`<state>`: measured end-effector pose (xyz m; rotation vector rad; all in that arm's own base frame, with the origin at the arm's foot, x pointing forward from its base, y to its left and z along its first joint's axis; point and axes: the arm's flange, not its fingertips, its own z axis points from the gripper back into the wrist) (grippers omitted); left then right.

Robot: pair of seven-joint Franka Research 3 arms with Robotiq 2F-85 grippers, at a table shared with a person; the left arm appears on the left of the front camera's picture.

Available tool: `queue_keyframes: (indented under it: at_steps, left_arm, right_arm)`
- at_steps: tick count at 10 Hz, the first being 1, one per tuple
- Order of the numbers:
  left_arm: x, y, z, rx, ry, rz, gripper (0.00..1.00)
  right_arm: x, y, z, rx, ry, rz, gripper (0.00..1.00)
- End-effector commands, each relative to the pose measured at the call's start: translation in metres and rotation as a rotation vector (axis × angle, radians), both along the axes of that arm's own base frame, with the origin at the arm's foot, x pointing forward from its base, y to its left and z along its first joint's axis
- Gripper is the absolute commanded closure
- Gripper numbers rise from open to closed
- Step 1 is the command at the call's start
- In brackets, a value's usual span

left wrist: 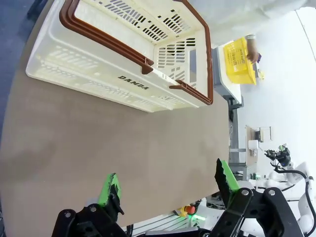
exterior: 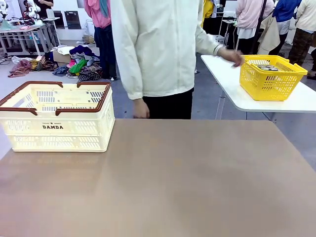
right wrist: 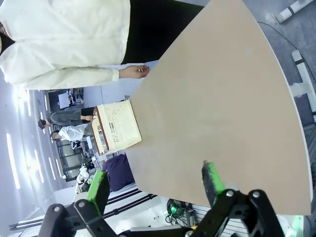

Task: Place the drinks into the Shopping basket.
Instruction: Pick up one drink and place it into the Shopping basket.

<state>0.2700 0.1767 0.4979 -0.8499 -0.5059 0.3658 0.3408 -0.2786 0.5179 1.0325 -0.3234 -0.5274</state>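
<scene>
The cream-white Shopping basket (exterior: 74, 129) with a brown rim and "DAMDA" on its side stands at the far left of the brown table (exterior: 163, 177), and its inside looks bare. The left wrist view has the Shopping basket (left wrist: 94, 81) ahead of my left gripper (left wrist: 167, 183), which hovers open above the table, holding nothing. My right gripper (right wrist: 155, 181) is also open with nothing in it, high over the table, with the Shopping basket (right wrist: 121, 131) far off. The drinks are in a yellow basket at the back right.
A person in a cream jacket stands at the far edge, one hand (exterior: 140, 109) hanging by the table. Their other hand (exterior: 232, 57) reaches to a yellow basket (exterior: 270, 81) on a white side table (exterior: 232, 86) at the back right; dark items lie in it.
</scene>
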Motion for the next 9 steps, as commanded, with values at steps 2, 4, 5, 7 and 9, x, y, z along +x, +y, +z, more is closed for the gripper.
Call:
queue_keyframes:
  at_steps: [2,4,5,7,9]
  left_arm:
    - [-0.0007,0.0023,0.0014,-0.011,-0.013,-0.015,0.00]
    - [-0.0007,0.0023,0.0014,-0.011,-0.013,-0.015,0.00]
    - [-0.0007,0.0023,0.0014,-0.011,-0.013,-0.015,0.00]
    - [-0.0007,0.0023,0.0014,-0.011,-0.013,-0.015,0.00]
    - [-0.0007,0.0023,0.0014,-0.011,-0.013,-0.015,0.00]
  right_arm:
    - [-0.0031,0.0003,-0.0001,-0.018,0.000,0.020,0.00]
    - [-0.0031,0.0003,-0.0001,-0.018,0.000,0.020,0.00]
    - [-0.0031,0.0003,-0.0001,-0.018,0.000,0.020,0.00]
    - [-0.0031,0.0003,-0.0001,-0.018,0.000,0.020,0.00]
    - [-0.0031,0.0003,-0.0001,-0.018,0.000,0.020,0.00]
